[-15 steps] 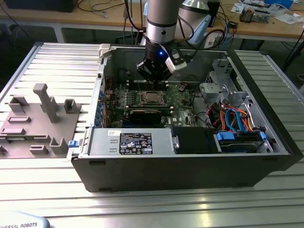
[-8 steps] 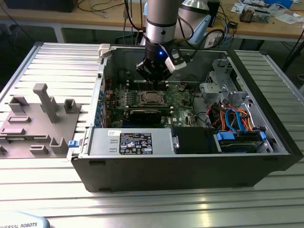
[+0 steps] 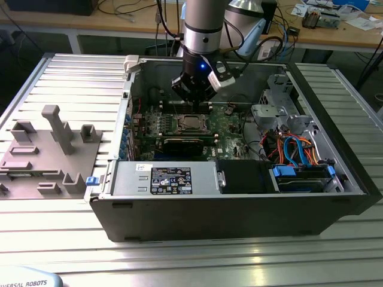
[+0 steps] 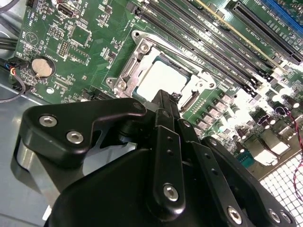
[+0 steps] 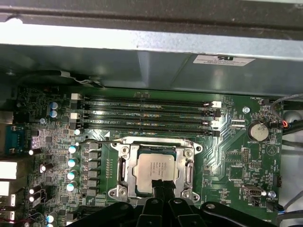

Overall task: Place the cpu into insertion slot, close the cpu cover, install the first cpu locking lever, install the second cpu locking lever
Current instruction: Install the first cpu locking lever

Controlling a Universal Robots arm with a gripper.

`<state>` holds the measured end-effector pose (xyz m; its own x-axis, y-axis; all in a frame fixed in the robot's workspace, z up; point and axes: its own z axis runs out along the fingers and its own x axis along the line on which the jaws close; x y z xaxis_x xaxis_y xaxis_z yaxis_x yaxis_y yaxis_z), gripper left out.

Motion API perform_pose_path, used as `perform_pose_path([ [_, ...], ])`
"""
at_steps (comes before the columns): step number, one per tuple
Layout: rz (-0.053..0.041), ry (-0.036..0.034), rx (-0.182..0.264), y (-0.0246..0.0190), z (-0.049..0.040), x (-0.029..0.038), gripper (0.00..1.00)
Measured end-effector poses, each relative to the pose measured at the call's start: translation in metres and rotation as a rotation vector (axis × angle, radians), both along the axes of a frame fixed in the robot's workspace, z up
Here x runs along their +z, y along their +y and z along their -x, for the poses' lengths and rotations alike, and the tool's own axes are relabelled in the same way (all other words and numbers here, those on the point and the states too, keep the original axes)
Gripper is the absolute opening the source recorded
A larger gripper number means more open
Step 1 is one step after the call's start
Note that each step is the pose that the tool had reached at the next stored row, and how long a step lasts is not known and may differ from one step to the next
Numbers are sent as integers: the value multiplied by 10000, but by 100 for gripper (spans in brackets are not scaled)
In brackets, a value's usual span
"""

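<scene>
Open computer case [image 3: 239,221] on a ribbed metal table [image 3: 72,233]. Grey fixture block [image 3: 51,152] at the exterior view's left. Coin battery [image 5: 259,131] beside the memory slots [image 5: 147,113].

In the first wrist view we lose the near edge of the cpu [image 5: 155,168] and of the cpu cover [image 5: 124,166] behind the claw [image 5: 159,185]. In the second wrist view the claw's black body [image 4: 156,189] hides the cover's near side [image 4: 137,61]. In the exterior view the insertion slot [image 3: 192,123] is too small for us to tell whether the levers are latched.
</scene>
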<state>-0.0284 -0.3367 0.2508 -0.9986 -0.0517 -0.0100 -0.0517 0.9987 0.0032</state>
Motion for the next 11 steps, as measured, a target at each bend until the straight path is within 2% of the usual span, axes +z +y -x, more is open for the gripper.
perform_pose_path([
  [7, -1, -1, -1, 0, 0, 51, 11],
  [11, -1, -1, -1, 0, 10, 54, 11],
])
